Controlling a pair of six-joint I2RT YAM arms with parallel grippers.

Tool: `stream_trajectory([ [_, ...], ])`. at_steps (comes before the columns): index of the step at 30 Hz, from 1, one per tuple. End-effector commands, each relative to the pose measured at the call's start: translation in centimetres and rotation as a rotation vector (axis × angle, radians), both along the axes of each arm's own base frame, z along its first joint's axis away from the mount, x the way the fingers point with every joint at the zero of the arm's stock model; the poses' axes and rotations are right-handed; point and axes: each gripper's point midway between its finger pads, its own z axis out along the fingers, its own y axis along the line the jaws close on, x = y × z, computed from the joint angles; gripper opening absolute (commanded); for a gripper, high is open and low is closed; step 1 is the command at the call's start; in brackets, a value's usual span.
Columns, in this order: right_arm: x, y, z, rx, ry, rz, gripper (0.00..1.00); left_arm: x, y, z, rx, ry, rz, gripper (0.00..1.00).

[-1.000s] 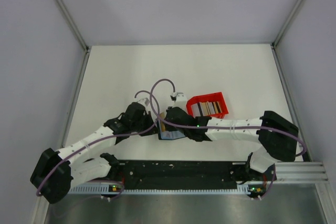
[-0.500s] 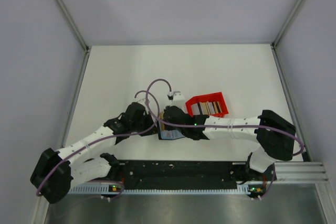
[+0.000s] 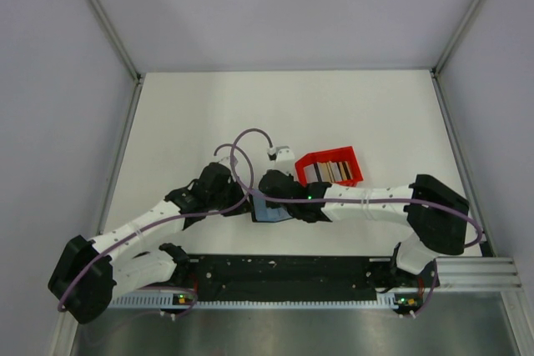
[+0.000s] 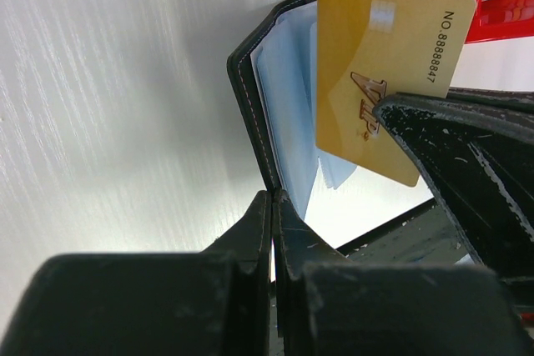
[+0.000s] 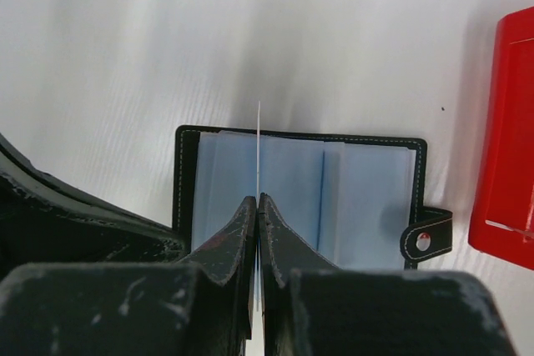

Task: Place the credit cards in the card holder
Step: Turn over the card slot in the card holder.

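Observation:
The card holder [image 5: 359, 198] lies open on the white table, black cover with pale blue-grey sleeves and a snap tab. In the top view it [image 3: 269, 213] sits between the two wrists. My left gripper [image 4: 274, 196] is shut on the holder's black cover edge [image 4: 250, 114], holding that flap upright. My right gripper [image 5: 258, 199] is shut on a gold credit card [image 4: 388, 72], seen edge-on in the right wrist view [image 5: 259, 143], upright over the holder's left sleeves. More credit cards [image 3: 331, 172] stand in the red tray.
The red shallow tray [image 3: 350, 156] stands just right of the holder and behind my right forearm; its wall shows in the right wrist view [image 5: 505, 164] and the left wrist view [image 4: 480, 18]. Both wrists [image 3: 219, 185] crowd around the holder. Metal frame rails bound the table.
My right gripper has shifted slightly left and lower with the gold card, which now covers less of the holder in the top view. My left arm has stayed put.

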Motion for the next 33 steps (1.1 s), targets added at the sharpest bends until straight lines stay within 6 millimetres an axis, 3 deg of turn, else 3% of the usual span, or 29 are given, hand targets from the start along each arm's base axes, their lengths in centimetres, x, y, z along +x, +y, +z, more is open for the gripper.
stream_trajectory([
  [1,0.6,-0.2,2.3,0.000,-0.059,-0.027,0.00,0.8,-0.5,1.2,-0.028,-0.057,-0.004,0.00],
  [7,0.1,0.1,4.1,0.041,-0.069,0.030,0.00,0.7,0.5,-0.1,0.031,-0.036,0.027,0.00],
  [12,1.0,-1.7,4.0,0.040,-0.040,-0.007,0.00,0.6,1.3,-1.6,0.088,-0.009,0.040,0.00],
  [18,0.6,-2.4,2.6,0.085,0.041,0.039,0.00,0.5,1.7,-2.9,0.113,0.006,0.048,0.00],
  [24,-0.7,-1.8,0.2,0.199,0.179,0.129,0.00,0.4,2.0,-4.1,0.135,0.024,0.052,0.00],
  [33,-0.7,-1.1,-1.3,0.330,0.293,0.192,0.00,0.4,2.2,-5.1,0.161,0.039,0.052,0.00],
])
